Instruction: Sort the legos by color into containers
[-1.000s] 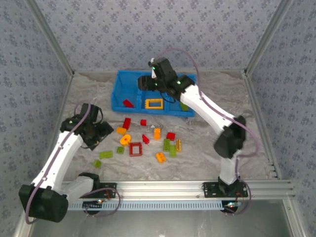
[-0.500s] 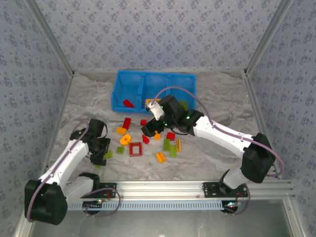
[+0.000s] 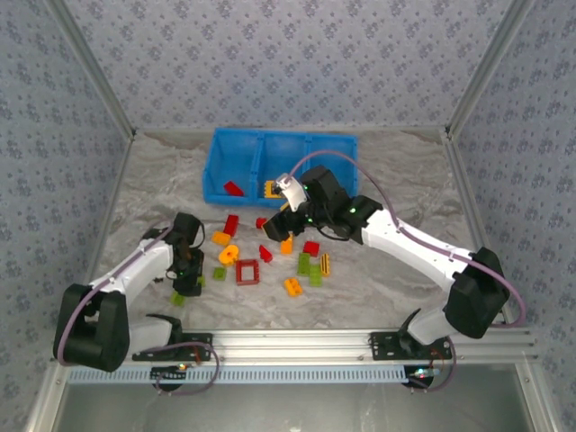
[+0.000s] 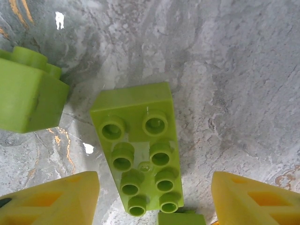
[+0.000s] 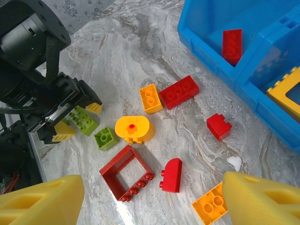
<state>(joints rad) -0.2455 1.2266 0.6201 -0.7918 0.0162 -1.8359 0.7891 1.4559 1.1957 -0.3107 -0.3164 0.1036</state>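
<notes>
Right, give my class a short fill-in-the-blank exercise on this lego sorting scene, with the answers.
1. The brick between the left gripper's open fingers is ____ in colour.
2. The yellow frame lies in the ____ compartment of the blue bin.
3. The red frame lies on the ____, outside the bin.
Missing words: green; middle; table.

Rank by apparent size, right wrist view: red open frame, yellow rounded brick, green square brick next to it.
1. red open frame
2. yellow rounded brick
3. green square brick
All three lie close together on the table, so camera nearness hardly skews this.
</notes>
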